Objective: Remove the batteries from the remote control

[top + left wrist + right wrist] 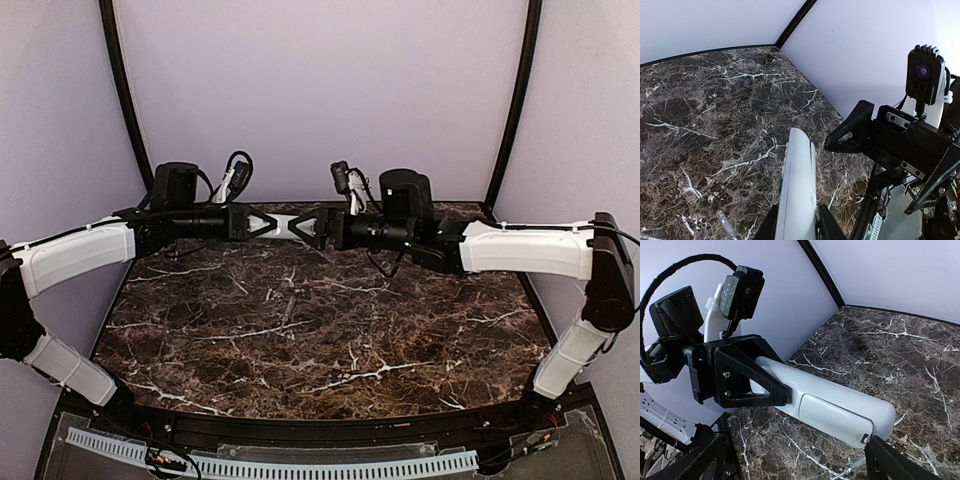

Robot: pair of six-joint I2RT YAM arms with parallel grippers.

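Pale lilac walls (pixel 320 90) on three sides; dark brown, white-veined marble tabletop (pixel 300 340); black corner poles (pixel 125 90); even light.

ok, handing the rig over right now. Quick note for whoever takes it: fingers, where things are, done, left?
Left gripper: fingers shut on one end of the remote, holding it in the air over the back of the table.
Right gripper: fingers wide open at the remote's free end, gripping nothing.
Battery cover: on the remote and looks closed.
Batteries: none in view, presumably inside.
Done: remote is up off the table and held out between the arms.
Left: get the cover off, take the batteries out.
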